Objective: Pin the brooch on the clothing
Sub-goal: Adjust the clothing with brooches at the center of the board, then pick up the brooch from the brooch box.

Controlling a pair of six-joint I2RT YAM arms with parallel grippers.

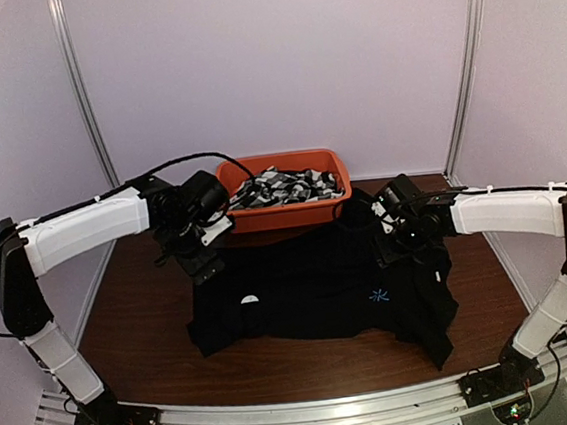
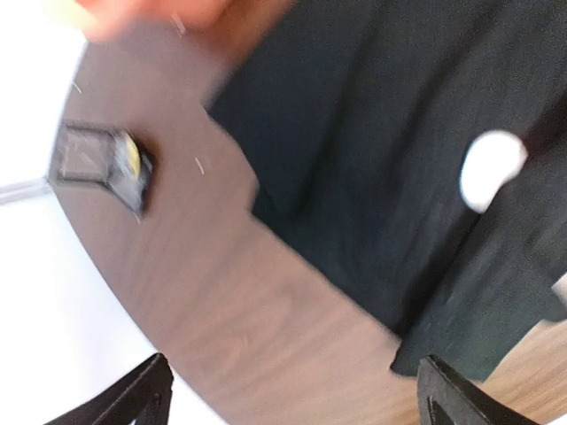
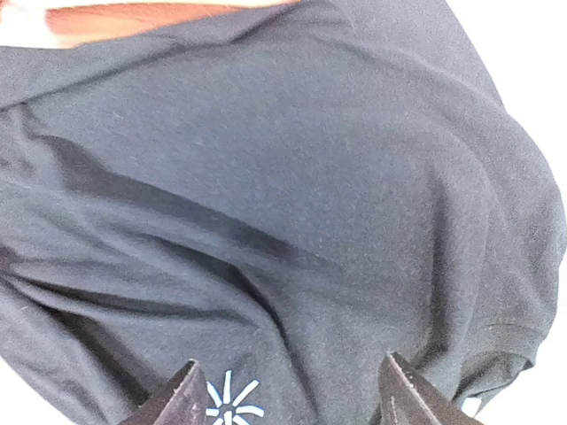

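Note:
The clothing, a plain black shirt [image 1: 321, 289], lies spread on the brown table [image 1: 139, 332] with a light-blue starburst mark [image 1: 378, 295] on its front. A small white round brooch [image 1: 249, 299] rests on the shirt's left part, and it shows as a blurred white spot [image 2: 492, 168] in the left wrist view. My left gripper [image 1: 206, 267] hovers over the shirt's upper left edge, open [image 2: 297, 403] with nothing between its fingers. My right gripper [image 1: 393, 252] hangs over the shirt's right side, open [image 3: 292, 403], with the starburst [image 3: 229, 405] just beside its left finger.
An orange bin [image 1: 281, 160] at the back holds black-and-white patterned fabrics [image 1: 286, 185]. A small black and yellow object [image 2: 106, 164] sits on the table near its edge. White walls close in the back and both sides.

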